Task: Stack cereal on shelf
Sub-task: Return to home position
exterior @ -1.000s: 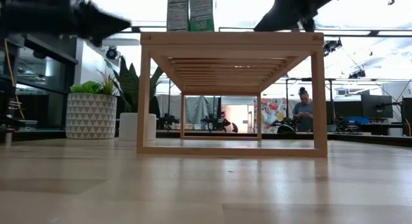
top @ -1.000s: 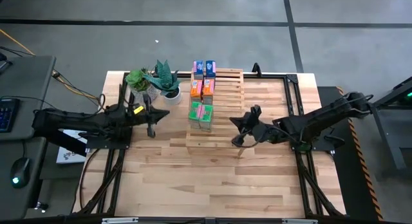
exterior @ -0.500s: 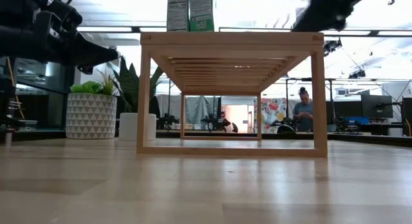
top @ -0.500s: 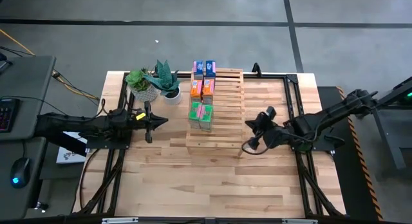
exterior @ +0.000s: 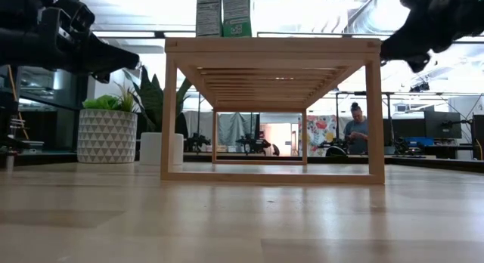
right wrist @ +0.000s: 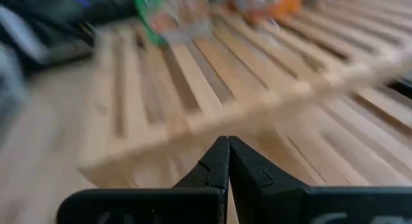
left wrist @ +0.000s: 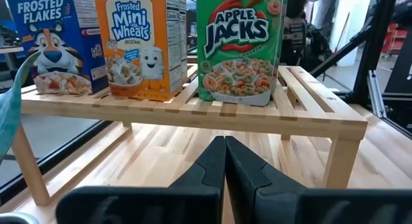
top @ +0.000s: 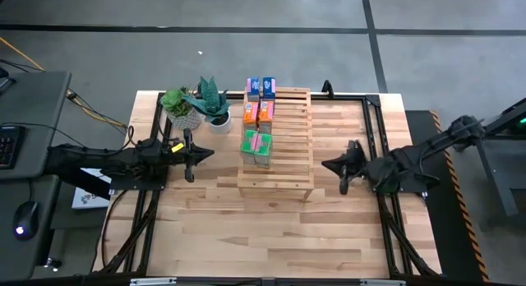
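Note:
The light-wood slatted shelf (top: pixel 283 146) stands on the table with six cereal boxes on its left part: two blue (top: pixel 260 87) at the far end, two orange (top: pixel 257 113) in the middle, two green (top: pixel 256 145) nearest. In the left wrist view they show as blue (left wrist: pixel 45 37), orange (left wrist: pixel 141 44) and green (left wrist: pixel 239 47). My left gripper (top: pixel 191 164) is shut and empty, left of the shelf. My right gripper (top: pixel 343 177) is shut and empty, right of the shelf, above the table.
Two potted plants (top: pixel 196 103) stand at the table's far left, beside the shelf. A black frame rail (top: pixel 374 122) runs along the table's right part. A person (exterior: pixel 355 131) stands in the room beyond the table.
My right gripper has drawn back from the shelf's near right corner toward the table's right edge. My left gripper has shifted slightly and dropped a little, left of the shelf. The boxes and the shelf have stayed in place.

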`<state>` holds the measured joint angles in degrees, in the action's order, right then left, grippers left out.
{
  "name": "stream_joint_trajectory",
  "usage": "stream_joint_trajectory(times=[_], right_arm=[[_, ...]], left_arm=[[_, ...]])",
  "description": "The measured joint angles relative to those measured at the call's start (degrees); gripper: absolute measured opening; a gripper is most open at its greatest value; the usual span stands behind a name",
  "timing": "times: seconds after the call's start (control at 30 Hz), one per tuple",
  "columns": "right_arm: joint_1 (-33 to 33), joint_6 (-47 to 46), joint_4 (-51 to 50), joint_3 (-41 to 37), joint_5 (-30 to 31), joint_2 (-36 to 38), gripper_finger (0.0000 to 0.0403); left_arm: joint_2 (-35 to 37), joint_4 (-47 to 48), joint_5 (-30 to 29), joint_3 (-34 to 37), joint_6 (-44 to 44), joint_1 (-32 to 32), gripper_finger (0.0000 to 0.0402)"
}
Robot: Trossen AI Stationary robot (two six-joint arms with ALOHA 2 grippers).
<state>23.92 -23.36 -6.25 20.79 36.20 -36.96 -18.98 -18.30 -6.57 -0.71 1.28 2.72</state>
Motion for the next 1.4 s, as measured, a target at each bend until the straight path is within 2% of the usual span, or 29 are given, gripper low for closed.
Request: stream_joint_trajectory(times=[0.13,0.3,0.43,0.67,0.93,1.17,1.4], right_arm=[[-7.8,11.1,11.4,-6.9,-12.3,8.7,0.0],[-16.6,15.8,11.8,-10.7,-20.8,18.3,0.0],[-20.3,17.1,11.7,-13.6,-27.0,24.3,0.0],[-21.7,19.0,11.7,-17.8,-28.2,30.1,0.0],[-21.6,21.3,10.9,-20.2,-29.2,31.4,0.0],[-21.7,26.5,9.0,-20.2,-23.4,31.2,0.0],[-21.7,21.5,8.9,-20.2,-22.9,31.0,0.0]], left_arm=[[0.0,0.1,-0.1,0.0,-0.2,0.0,0.0],[0.0,0.5,-0.1,0.0,-0.2,0.0,0.0],[0.0,0.5,-0.2,0.0,-0.2,0.0,0.0],[0.0,0.5,-0.1,0.0,-0.2,0.0,0.0],[0.0,0.5,-0.2,0.0,-0.2,0.0,0.0],[0.0,0.5,-0.2,0.0,-0.2,0.0,0.0],[1.5,1.2,-0.2,-0.1,-0.2,-0.7,0.0]])
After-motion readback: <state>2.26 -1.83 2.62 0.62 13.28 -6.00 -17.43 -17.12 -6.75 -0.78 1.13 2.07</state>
